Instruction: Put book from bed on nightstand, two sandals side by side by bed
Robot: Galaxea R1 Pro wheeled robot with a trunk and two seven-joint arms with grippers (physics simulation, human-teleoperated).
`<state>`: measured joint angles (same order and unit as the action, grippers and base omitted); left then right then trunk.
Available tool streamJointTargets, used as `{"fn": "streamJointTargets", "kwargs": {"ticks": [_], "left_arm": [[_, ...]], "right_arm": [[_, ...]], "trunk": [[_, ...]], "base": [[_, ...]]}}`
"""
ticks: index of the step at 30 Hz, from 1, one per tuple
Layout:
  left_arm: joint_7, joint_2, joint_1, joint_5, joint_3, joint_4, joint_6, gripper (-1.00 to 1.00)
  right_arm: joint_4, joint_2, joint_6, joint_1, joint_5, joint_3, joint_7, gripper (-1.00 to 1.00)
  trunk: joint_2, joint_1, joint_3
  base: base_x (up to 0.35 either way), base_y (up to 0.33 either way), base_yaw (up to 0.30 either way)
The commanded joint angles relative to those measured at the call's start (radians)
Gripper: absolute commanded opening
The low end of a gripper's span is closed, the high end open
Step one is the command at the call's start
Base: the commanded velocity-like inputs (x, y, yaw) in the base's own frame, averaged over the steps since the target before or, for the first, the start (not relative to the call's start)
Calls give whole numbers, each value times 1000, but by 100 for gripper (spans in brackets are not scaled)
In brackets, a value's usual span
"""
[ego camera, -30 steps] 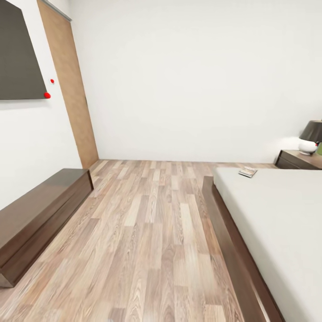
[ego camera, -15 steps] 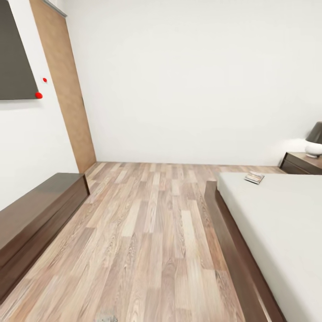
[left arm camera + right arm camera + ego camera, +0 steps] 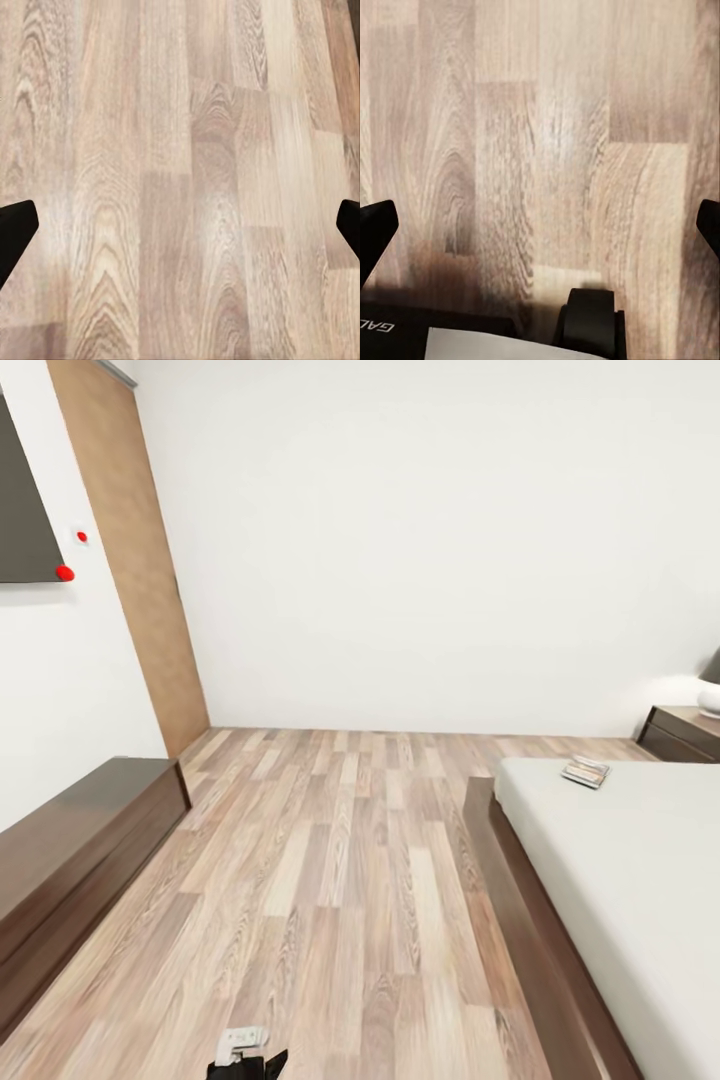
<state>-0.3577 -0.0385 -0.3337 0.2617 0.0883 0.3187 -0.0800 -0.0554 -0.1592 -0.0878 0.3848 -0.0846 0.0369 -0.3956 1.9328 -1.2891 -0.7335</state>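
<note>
The book [image 3: 586, 771] lies flat near the far end of the bed [image 3: 640, 880], whose pale mattress and dark wooden frame fill the right of the head view. Past it, against the far wall, stands the nightstand [image 3: 685, 732] with a lamp on it. The sandals are out of view. In the left wrist view my left gripper [image 3: 180, 232] is open over bare wood floor, its dark fingertips [image 3: 15, 232] far apart. My right gripper [image 3: 540, 232] is open too, above floor planks, with nothing between its fingers.
A long dark wooden bench [image 3: 70, 860] runs along the left wall under a dark wall panel [image 3: 20, 500]. A brown door [image 3: 130, 550] stands in the far left corner. Wood-plank floor [image 3: 340, 860] stretches between bench and bed. A dark robot part [image 3: 245, 1058] shows at the bottom edge.
The whole head view has shifted, so the camera has moved. The book and nightstand now sit further right and lower. A dark robot part has come in at the bottom edge.
</note>
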Motion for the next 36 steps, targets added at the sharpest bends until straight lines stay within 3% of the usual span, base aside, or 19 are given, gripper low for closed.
{"fn": "streamJointTargets", "kwargs": {"ticks": [1,7,36], "left_arm": [[-1,-1,-1,10,8,-12,-5,100],[-1,-1,-1,11,8,-49,-7,100],[-1,-1,-1,10,8,-52,-6,100]], "right_arm": [[-5,1,-5,2,-9,3,-5,100],[-6,7,-7,2,-9,3,-1,100],[-6,7,-9,2,-8,1,1,100]], "trunk": [[0,0,-1],[0,0,-1],[0,0,-1]], "base": [[332,0,0],[332,0,0],[334,25,0]]}}
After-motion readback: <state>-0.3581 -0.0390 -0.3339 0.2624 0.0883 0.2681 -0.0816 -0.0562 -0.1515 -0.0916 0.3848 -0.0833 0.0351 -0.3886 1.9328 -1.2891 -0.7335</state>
